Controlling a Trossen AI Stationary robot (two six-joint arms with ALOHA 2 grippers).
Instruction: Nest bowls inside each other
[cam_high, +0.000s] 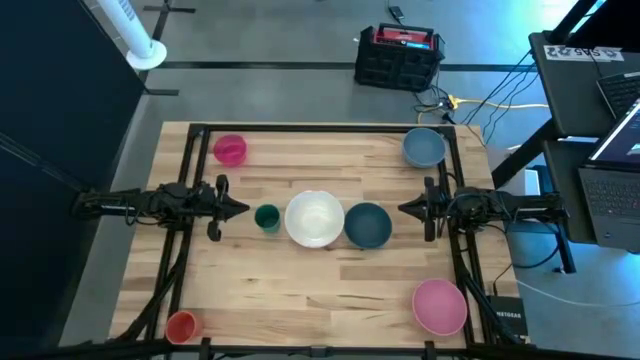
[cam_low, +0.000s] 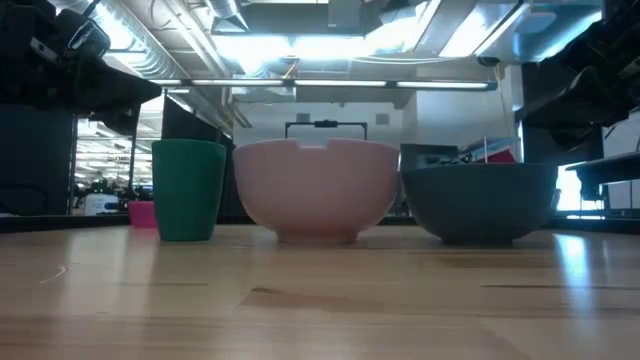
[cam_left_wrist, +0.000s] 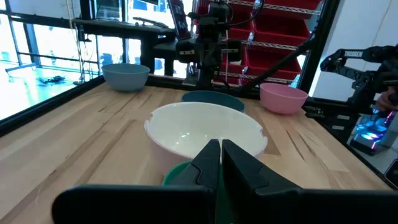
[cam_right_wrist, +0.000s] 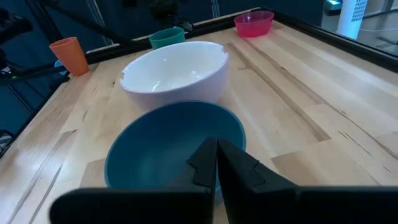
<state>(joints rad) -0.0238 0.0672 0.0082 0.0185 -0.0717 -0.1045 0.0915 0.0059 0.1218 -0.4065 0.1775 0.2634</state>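
All bowls stand upright on their bases on the wooden table. The white bowl (cam_high: 314, 218) and the dark blue bowl (cam_high: 368, 224) stand side by side at the middle. The small magenta bowl (cam_high: 230, 149) is at the far left, the grey-blue bowl (cam_high: 424, 147) at the far right, and the pale pink bowl (cam_high: 439, 305) at the near right. My left gripper (cam_high: 244, 208) hovers shut at the left, pointing level at the middle. My right gripper (cam_high: 403, 208) hovers shut at the right, just beside the dark blue bowl (cam_right_wrist: 174, 146). Neither touches anything.
A green cup (cam_high: 267, 217) stands between my left gripper and the white bowl. An orange cup (cam_high: 182, 326) stands at the near left corner. A black frame (cam_high: 320, 129) runs along the table's edges. Bare wood lies in front of the middle bowls.
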